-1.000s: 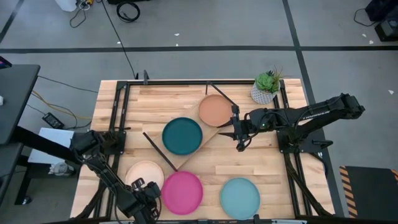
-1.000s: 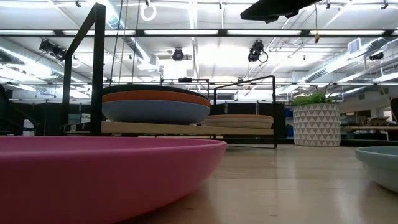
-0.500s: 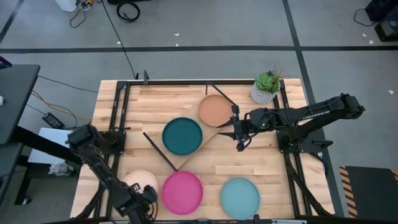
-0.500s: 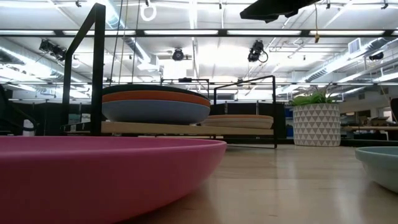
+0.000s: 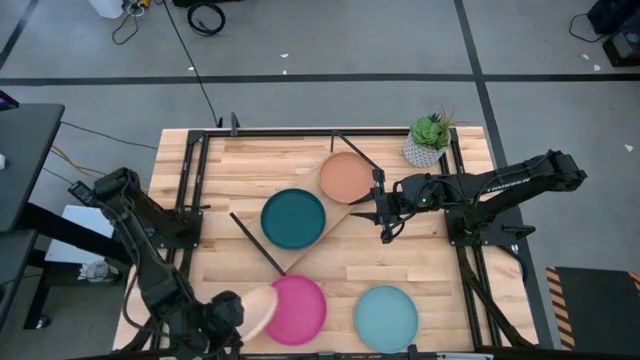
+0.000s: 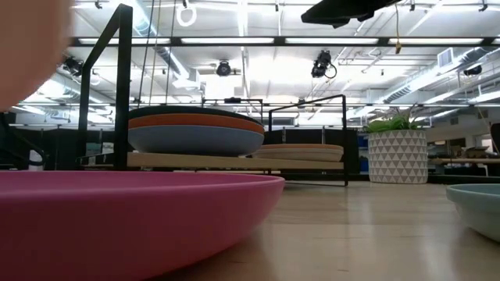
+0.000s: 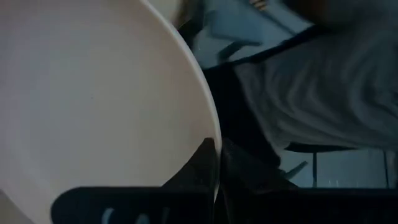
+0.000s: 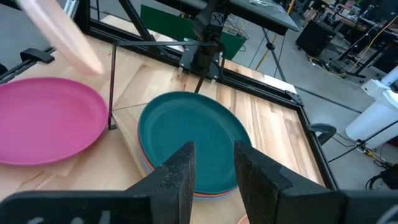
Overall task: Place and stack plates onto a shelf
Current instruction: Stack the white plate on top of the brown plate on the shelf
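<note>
My left gripper is at the table's near left and is shut on the cream plate, which is raised and tilted beside the magenta plate. The cream plate also shows in the right wrist view and the low view. The shelf lies slantwise at mid-table. It carries a stack topped by the dark teal plate, with orange and blue plates under it, and the tan-brown plate. My right gripper hovers open and empty by the shelf's right side. The light blue plate lies flat near the front. My left gripper pinches the cream plate's rim between its two fingers, one finger on the plate's inner face and one on its underside. The plate is lifted clear of the table and tilted steeply, its free edge reaching over the magenta plate's left side.
A small potted plant stands at the far right corner. Black frame rails run along the table's left and right edges. Bare wood shows between the shelf and the two front plates.
My left gripper has raised the cream plate off the table at the near left. The plate lay flat before. Now it is clear of the table, tipped up on edge and shifted toward the magenta plate. The left arm's upper part has swung toward the table's far left.
</note>
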`<state>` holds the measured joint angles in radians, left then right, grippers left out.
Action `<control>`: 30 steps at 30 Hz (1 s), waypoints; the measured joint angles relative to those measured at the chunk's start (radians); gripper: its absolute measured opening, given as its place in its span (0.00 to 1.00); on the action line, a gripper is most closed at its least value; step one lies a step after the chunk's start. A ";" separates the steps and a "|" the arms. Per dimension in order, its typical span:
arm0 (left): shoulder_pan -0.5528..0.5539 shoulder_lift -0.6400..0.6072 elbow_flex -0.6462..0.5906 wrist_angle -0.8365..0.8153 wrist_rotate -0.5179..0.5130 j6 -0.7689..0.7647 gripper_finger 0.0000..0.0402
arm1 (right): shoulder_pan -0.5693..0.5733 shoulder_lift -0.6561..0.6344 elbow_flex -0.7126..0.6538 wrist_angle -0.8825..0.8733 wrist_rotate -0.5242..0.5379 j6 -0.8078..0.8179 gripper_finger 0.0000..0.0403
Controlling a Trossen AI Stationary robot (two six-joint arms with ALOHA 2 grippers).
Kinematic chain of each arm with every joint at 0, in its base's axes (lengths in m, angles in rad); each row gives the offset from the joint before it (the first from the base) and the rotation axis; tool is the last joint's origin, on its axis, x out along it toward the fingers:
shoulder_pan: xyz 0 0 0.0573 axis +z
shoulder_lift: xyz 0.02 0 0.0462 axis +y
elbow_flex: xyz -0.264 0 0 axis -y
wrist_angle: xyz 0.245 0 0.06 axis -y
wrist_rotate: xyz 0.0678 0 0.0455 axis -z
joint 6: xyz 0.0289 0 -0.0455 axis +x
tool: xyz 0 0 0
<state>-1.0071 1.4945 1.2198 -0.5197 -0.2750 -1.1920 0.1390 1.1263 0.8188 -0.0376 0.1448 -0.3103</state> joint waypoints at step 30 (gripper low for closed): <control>0.718 -0.006 0.000 0.164 0.219 1.332 0.05 | 0.105 -0.144 0.000 -0.383 0.239 0.387 0.29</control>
<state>-0.2895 1.4883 1.2198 -0.3562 -0.0556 0.1398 0.2441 0.9824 0.8188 -0.4206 0.3841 0.0768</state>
